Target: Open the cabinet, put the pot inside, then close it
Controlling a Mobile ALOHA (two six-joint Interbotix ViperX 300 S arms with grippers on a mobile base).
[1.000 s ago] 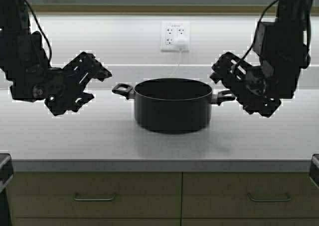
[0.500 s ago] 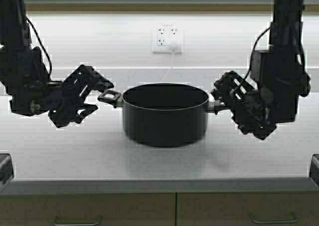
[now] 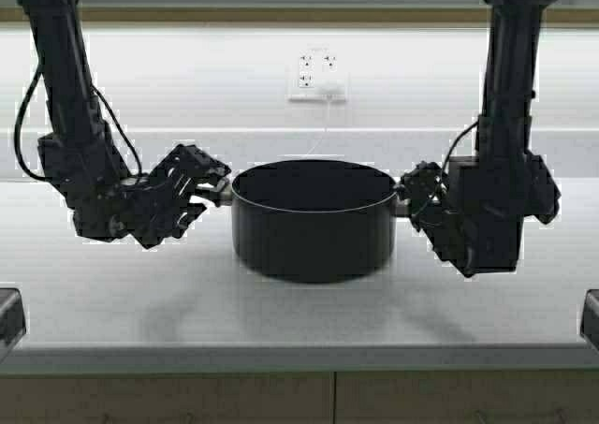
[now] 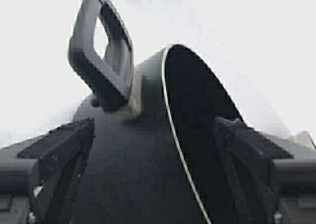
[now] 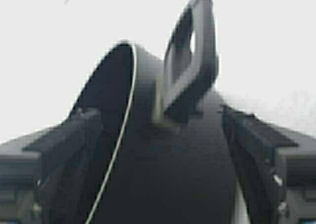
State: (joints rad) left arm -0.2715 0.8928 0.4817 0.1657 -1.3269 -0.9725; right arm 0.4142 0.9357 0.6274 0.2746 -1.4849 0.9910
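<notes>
The black pot (image 3: 314, 223) stands upright on the pale counter (image 3: 299, 316), its mouth empty. My left gripper (image 3: 204, 192) is open at the pot's left loop handle (image 3: 221, 192). In the left wrist view my left gripper (image 4: 155, 130) has its jaws wide apart, and the handle (image 4: 101, 61) and the pot's wall (image 4: 133, 174) lie ahead between them, ungripped. My right gripper (image 3: 416, 197) is open at the right handle. In the right wrist view my right gripper (image 5: 160, 115) has its handle (image 5: 192, 61) ahead between the spread fingers. The cabinet's doors are partly in view.
A white wall socket (image 3: 316, 76) with a cord plugged in sits on the backsplash behind the pot. A tan strip (image 3: 281, 15) runs along the top of the wall. Base cabinet fronts (image 3: 281, 401) show below the counter edge.
The robot has moved toward the counter, whose front edge now sits lower in the view. Both open grippers have closed in from the sides to the pot's handles.
</notes>
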